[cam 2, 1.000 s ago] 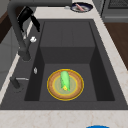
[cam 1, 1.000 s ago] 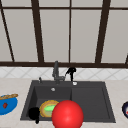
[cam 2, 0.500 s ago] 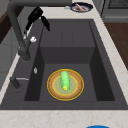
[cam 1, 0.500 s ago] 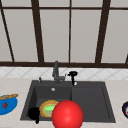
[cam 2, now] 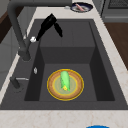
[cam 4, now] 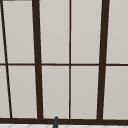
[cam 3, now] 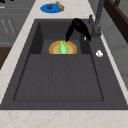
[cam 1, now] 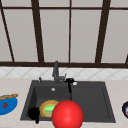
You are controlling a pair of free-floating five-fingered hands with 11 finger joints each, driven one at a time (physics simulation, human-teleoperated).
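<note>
Faucet (cam 1: 56,72) stands at the sink's (cam 1: 100,110) back rim in the front view, and the right hand (cam 1: 69,82) hangs just beside its base, over the rim between the two basins, with one long dark finger pointing down into the sink; whether it touches the faucet I cannot tell. In the left basin lies a yellow plate (cam 1: 44,110) with a green vegetable (cam 1: 50,108) on it. The left hand (cam 1: 34,113) shows at the sink's front left corner, near the plate; its fingers I cannot make out. A red ball (cam 1: 67,114) sits in front, covering part of the plate. A blue plate (cam 1: 7,104) with food lies on the counter at left, and a dark plate (cam 1: 125,109) at the right edge.

Left side view: the faucet (cam 2: 18,32) arches over the top, and the right hand (cam 2: 48,25) hovers over the far basin just beside it, fingers straight and spread apart, holding nothing. The yellow plate (cam 2: 53,91) lies on the near basin's floor with the vegetable (cam 2: 65,79) upright across its middle. The dark plate (cam 2: 81,7) with food sits on the far counter.

Right side view: the right hand (cam 3: 77,28) hangs over the far basin next to the faucet (cam 3: 97,20), fingers splayed downward above the yellow plate (cam 3: 53,48) and vegetable (cam 3: 63,47). The blue plate (cam 3: 51,7) lies on the far counter.

Upper view: the faucet's tip (cam 4: 55,122) shows below the window (cam 4: 70,62)
</note>
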